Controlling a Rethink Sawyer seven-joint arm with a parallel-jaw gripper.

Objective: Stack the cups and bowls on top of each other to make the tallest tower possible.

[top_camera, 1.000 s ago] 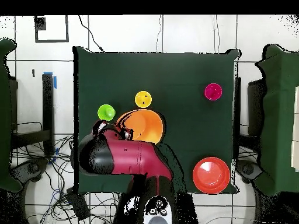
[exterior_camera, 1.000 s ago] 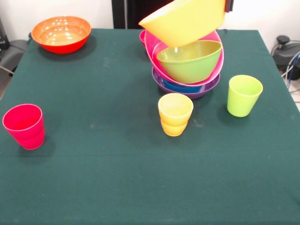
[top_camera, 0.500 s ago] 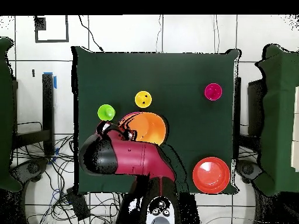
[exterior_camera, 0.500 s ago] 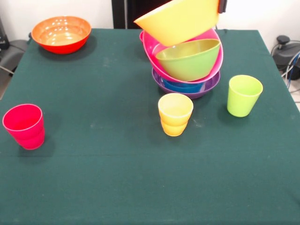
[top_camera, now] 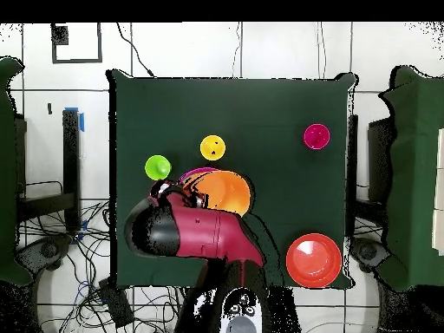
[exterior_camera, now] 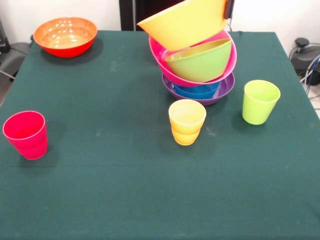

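My gripper (exterior_camera: 229, 9) shows as a dark tip at the top edge, shut on the rim of the large light orange bowl (exterior_camera: 185, 22). It holds the bowl tilted just over the tower. The tower has the purple bowl (exterior_camera: 225, 90) lowest, then the blue bowl (exterior_camera: 197, 91), the tilted pink bowl (exterior_camera: 162, 55) and the lime green bowl (exterior_camera: 200, 61) inside it. The yellow cup (exterior_camera: 187, 121), lime green cup (exterior_camera: 260, 101) and red cup (exterior_camera: 26, 134) stand apart on the cloth. The small red bowl is hidden. From overhead the arm (top_camera: 186, 234) covers part of the light orange bowl (top_camera: 227, 191).
The red-orange bowl (exterior_camera: 65, 36) sits alone at the far left corner in the front view and also shows overhead (top_camera: 313, 259). The green table cloth (exterior_camera: 125, 190) ends near cables at the right edge (exterior_camera: 310, 60).
The held light orange bowl has moved left in the front view, over the tower. The pink and lime green bowls have shifted left with it and the lime green one sits more tilted.
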